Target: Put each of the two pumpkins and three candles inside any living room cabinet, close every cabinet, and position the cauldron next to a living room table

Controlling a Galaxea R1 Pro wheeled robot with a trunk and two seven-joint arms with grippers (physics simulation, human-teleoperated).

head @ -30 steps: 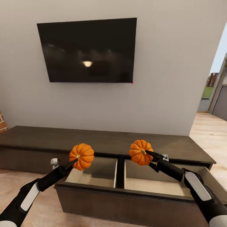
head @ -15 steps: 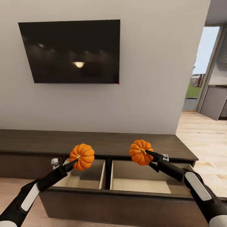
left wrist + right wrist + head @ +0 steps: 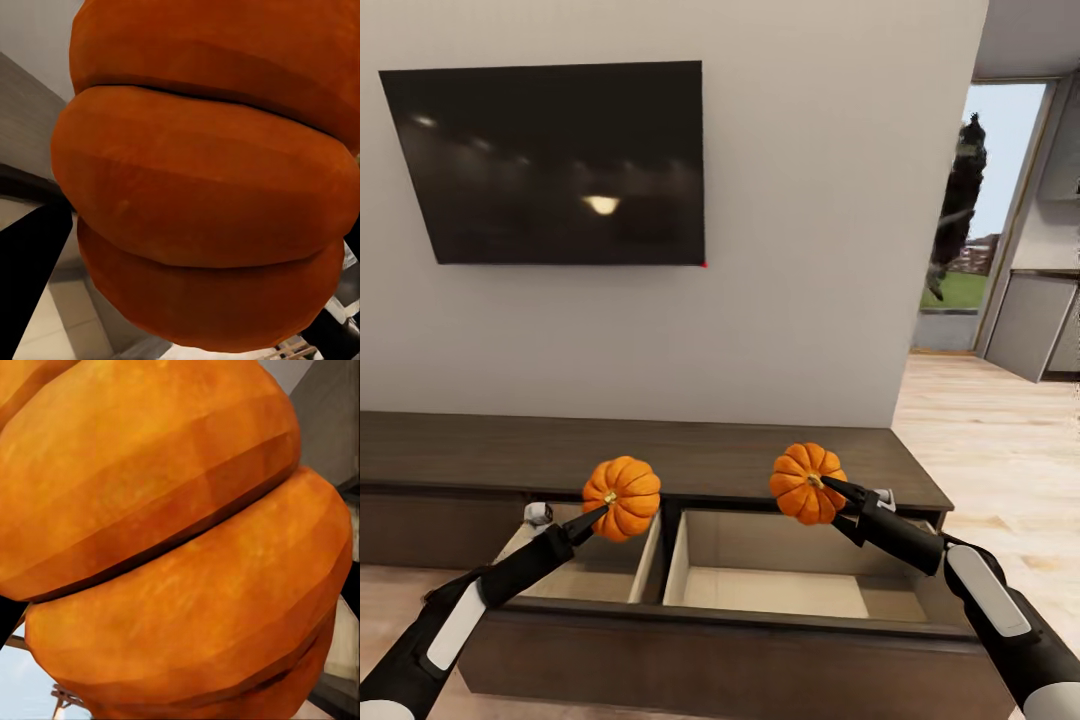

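Grey wall, wall TV, wood floor

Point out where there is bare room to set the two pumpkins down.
Both open drawers show bare beige floors: the left drawer below the left hand's pumpkin, the wider right drawer below the right hand's pumpkin. The cabinet top is bare too.

Cabinet: long, low, dark-brown wood, against wall. Top bare. Two drawers pulled out, side by side, pale insides. Stands on light wood floor.
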